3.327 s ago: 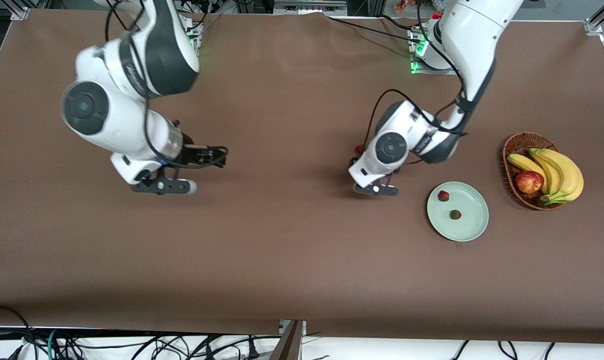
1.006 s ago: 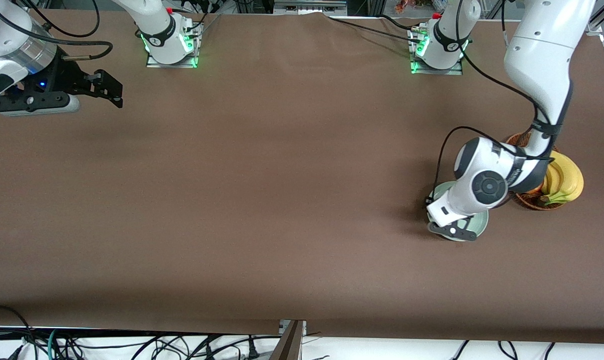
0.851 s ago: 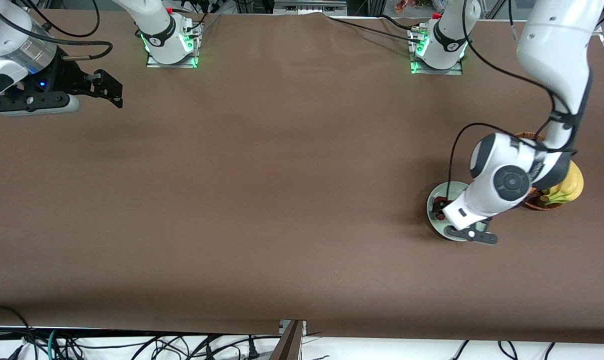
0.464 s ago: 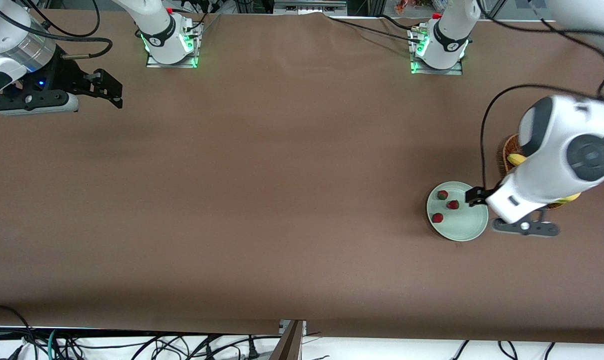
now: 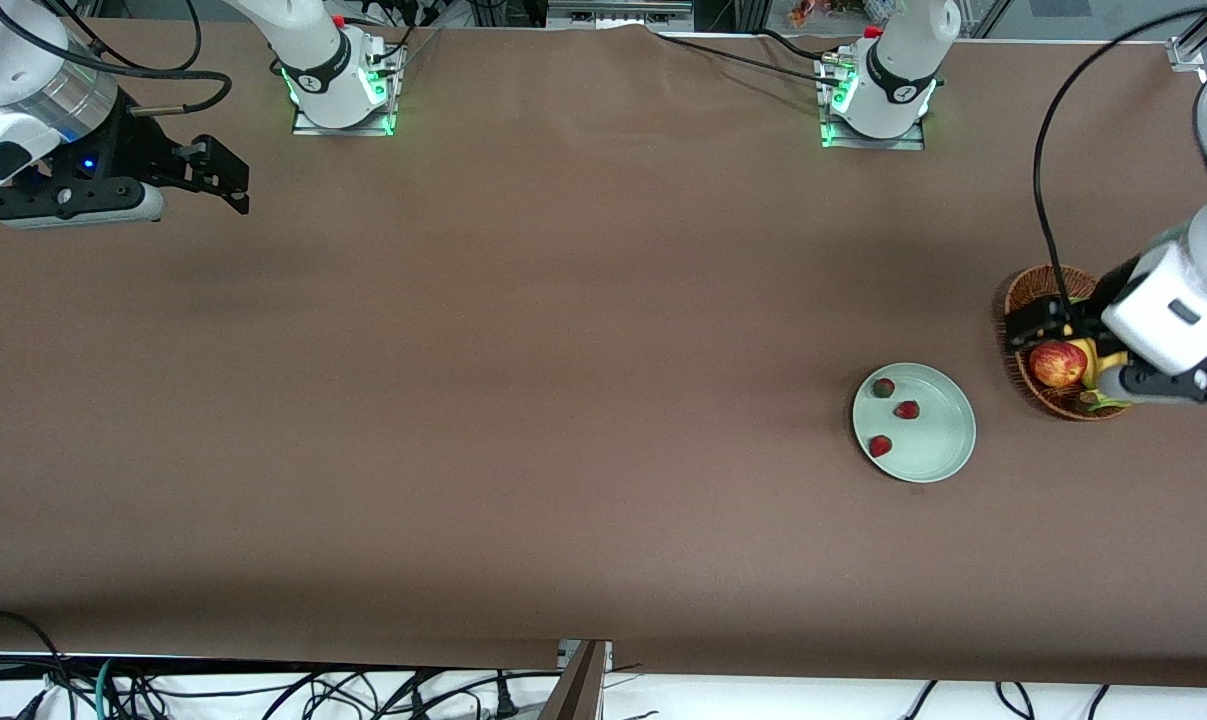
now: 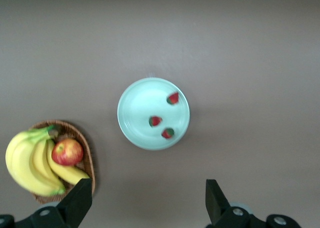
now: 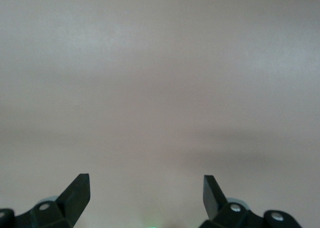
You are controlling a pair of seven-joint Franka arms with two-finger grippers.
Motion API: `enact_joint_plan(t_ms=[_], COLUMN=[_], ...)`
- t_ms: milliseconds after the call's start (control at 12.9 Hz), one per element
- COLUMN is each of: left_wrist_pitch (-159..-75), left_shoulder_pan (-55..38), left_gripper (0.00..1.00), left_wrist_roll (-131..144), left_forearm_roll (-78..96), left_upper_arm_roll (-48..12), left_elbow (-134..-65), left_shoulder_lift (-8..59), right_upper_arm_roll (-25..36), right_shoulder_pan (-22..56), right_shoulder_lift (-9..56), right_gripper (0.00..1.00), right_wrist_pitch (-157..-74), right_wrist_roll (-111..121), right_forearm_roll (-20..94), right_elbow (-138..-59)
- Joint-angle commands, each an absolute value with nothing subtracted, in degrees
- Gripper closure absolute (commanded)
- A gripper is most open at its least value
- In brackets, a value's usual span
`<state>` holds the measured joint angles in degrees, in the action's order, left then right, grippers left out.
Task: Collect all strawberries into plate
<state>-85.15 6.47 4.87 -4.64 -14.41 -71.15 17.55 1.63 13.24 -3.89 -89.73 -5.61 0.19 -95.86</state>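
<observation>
Brown cloth covers the table (image 5: 523,400), and on it the mint-green plate (image 5: 938,455) holds all three strawberries (image 5: 906,409), with the wicker basket (image 5: 1018,300) of bananas (image 6: 22,160) and an apple (image 5: 1057,364) just beside the plate toward the left arm's end. Up over that basket, well above the plate, hangs the left gripper (image 6: 149,200), its jaws spread wide and empty. Well apart from the plate, over bare cloth at the right arm's end, the right gripper (image 7: 146,194) waits with its jaws also wide and empty.
</observation>
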Motion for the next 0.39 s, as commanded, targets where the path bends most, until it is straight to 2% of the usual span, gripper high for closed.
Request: enact_joint_plan(t_ms=[0,77,155,310], left_wrist_pitch=[-87.42,-91.80,-93.50,-93.43], left_shoulder_pan=[1.43,-0.07,-1.04,-1.14], left_gripper=[0.00,0.00,0.00,0.00], left_wrist_roll=[4.48,4.48,4.57,1.17], left_forearm_roll=[-1.59,-0.97,-0.01,0.18], left_upper_arm_roll=[-9.26,-6.71,-5.72,-4.57], left_elbow=[-83.26,-89.67,-93.04,-93.25], left_shoulder_lift=[6.19,1.63,0.10,0.09], right_upper_arm_roll=[1.32,1.32,1.32,1.23], right_shoulder_pan=[12.83,12.83,12.83,12.83], right_shoulder_lift=[-4.13,-4.13,-4.04,-4.04], right_gripper=[0.00,0.00,0.00,0.00], right_wrist_pitch=[-88.42,-88.50,-88.51,-88.42], right_wrist_roll=[-4.83,-4.92,-4.92,-4.92], right_forearm_roll=[-0.53,-0.53,-0.53,-0.53], right_elbow=[-95.19,-95.10,-95.01,-95.10])
